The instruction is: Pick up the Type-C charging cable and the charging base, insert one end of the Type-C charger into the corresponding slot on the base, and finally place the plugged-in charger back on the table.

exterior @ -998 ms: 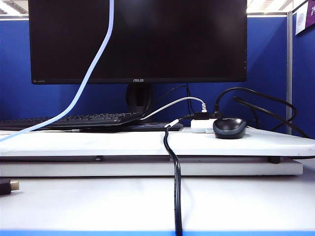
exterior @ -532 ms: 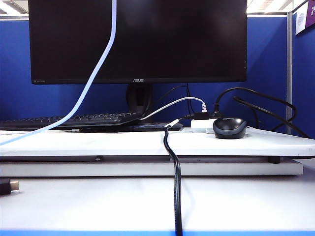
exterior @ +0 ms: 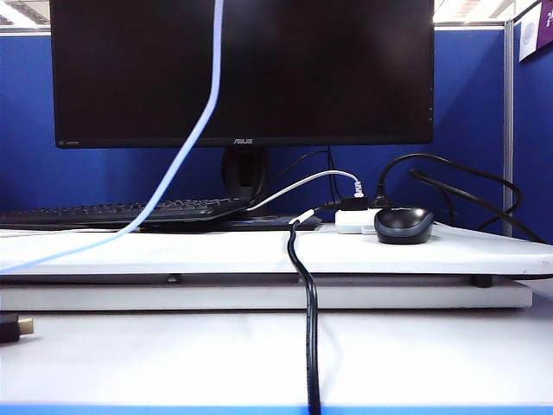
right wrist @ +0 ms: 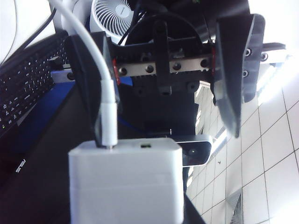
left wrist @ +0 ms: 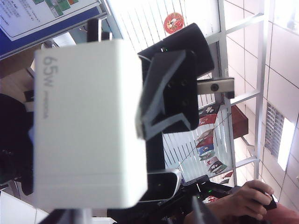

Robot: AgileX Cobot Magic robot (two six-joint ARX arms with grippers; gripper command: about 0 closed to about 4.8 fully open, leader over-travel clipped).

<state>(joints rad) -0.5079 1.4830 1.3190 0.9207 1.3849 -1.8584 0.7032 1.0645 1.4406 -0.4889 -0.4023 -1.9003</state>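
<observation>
Blue partition wall (exterior: pixel 26 164) behind; tiled ceiling (left wrist: pixel 280 70) (brightly lit) overhead.

Both grippers are sitting outside the exterior view. The long white Type-C charging cable (exterior: pixel 186 138) is running off its top edge, and the white rectangular plastic charging base (left wrist: pixel 88 123) is blurring close-up.

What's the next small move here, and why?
Probably lower the charging base toward the table. The Type-C charging cable is already seated in the slot, the right gripper holds the base, and the left gripper flanks the base.
</observation>
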